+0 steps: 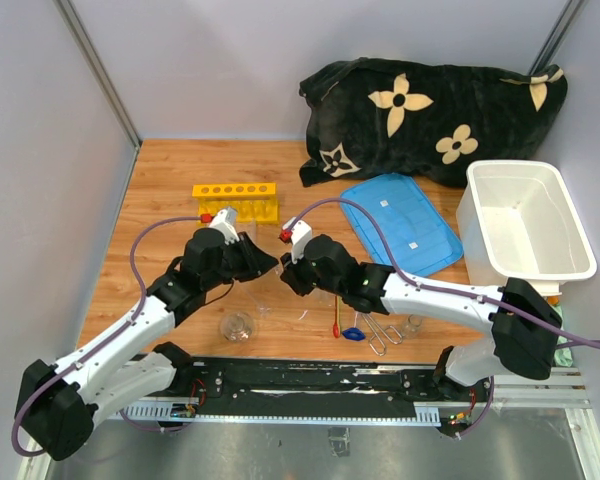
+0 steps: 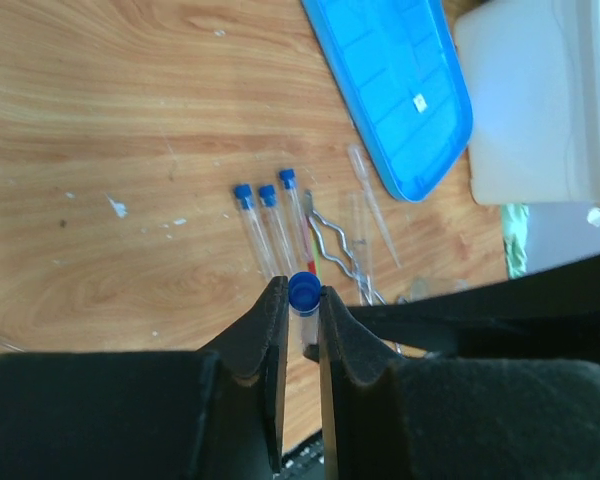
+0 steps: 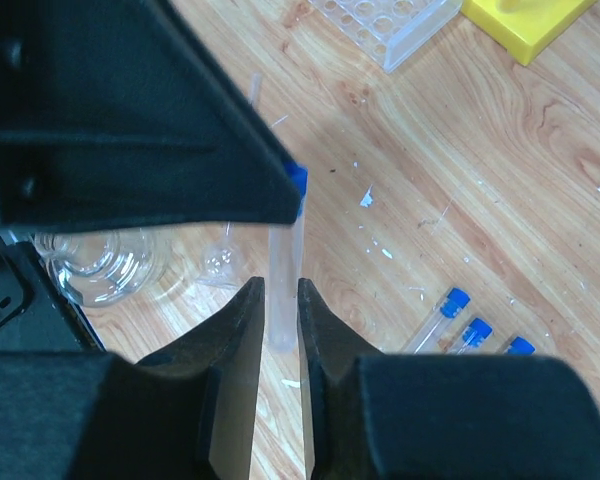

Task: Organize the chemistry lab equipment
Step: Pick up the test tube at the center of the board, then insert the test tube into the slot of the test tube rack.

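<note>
pinching the blue cap of a test tube (image 3: 283, 262), the left gripper (image 2: 301, 292) is clenched on it, holding it upright above the wood at mid-table. the right gripper (image 3: 280, 286) has its jaws on either side of the tube's lower end with almost no gap. whether they already press on the glass, i cannot tell. it reads as a hand-over between the arms.

the job looks barely begun. in the overhead view the yellow rack (image 1: 235, 200) sits at about 11 o'clock from the two grippers, and no tube can be seen standing in it. three more tubes (image 2: 268, 215) lie side by side on the table below the right wrist. a flask (image 1: 237, 325) rests at 6 o'clock near the front edge. the tongs (image 1: 380, 332) and red-handled spatula (image 1: 339, 318) lie loose at about 5 o'clock. the white tub (image 1: 525, 262) at 3 o'clock holds nothing visible, and its blue lid (image 1: 400, 222) lies just beside it. nearly everything is left to sort.
</note>
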Available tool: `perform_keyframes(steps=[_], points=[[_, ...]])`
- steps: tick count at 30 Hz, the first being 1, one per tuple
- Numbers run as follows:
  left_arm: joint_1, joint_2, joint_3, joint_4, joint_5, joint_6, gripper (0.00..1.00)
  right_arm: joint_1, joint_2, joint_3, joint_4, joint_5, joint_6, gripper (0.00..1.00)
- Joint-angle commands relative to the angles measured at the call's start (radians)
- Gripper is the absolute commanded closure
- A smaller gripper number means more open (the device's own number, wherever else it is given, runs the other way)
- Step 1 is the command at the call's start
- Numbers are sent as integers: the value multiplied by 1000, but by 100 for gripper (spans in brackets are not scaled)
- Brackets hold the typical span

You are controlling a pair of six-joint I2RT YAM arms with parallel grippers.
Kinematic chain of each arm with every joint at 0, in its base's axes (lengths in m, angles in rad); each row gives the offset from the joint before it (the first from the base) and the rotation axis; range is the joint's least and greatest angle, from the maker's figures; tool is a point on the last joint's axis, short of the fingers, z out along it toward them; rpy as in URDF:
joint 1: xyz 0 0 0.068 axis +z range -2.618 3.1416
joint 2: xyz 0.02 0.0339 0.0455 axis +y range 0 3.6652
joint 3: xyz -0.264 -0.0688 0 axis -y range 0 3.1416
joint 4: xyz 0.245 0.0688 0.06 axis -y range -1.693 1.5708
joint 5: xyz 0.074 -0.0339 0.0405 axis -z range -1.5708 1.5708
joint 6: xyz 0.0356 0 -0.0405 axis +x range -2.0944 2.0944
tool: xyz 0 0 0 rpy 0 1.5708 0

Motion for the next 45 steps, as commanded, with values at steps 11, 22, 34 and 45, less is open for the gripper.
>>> perform_keyframes(steps=[11,22,34,45], points=[[1,38,88,-58,-154,104,100,14,-54,3,-34,32,-17,78],[1,49,158,-74,-478,291,100,14,-130,-89,-34,86,-1,78],[1,111,81,208,-719,501,100,8,-261,-194,-55,164,-10,78],[1,292,16,507,-735,570,100,-51,-324,-243,-56,155,-23,79]])
